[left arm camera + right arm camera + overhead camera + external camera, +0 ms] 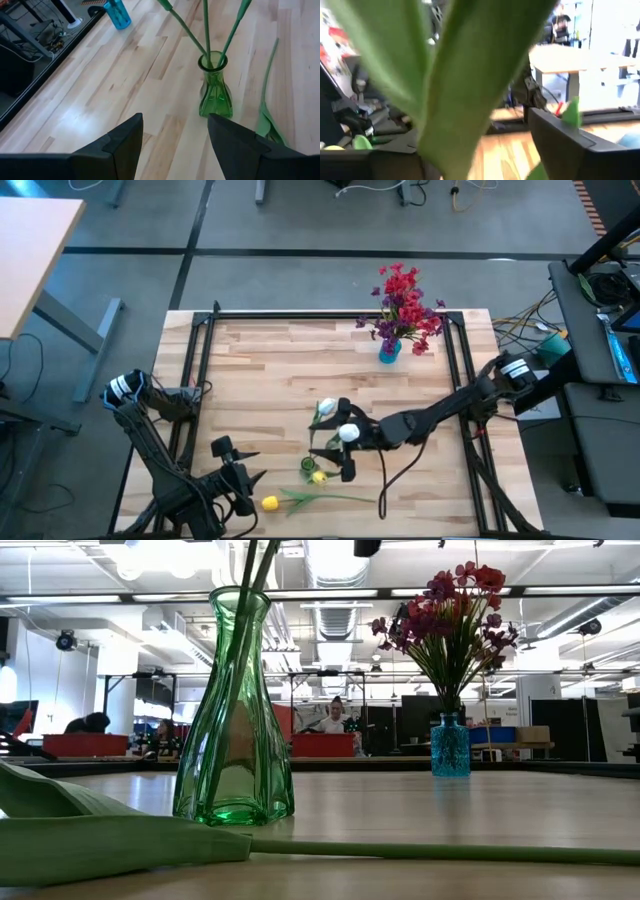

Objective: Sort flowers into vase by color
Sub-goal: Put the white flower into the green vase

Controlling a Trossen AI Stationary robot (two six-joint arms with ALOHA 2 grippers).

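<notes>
Three stems [206, 27] in green vase [215, 90]

Glossy green glass vase [233, 720] on smooth pale wood table [270, 370]

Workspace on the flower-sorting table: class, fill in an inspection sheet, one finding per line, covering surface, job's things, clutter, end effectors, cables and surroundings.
Surface: pale wooden table, dark frame.
Job's things: green vase holding three stems; blue vase with red and purple flowers; yellow flower lying flat on the table.
Clutter: nothing seen.
End effectors: left end effector open, at the near edge; right end effector above the green vase, among leaves.
Cables: black cable looping from the right arm.
Surroundings: desks, office room, people far behind.
</notes>
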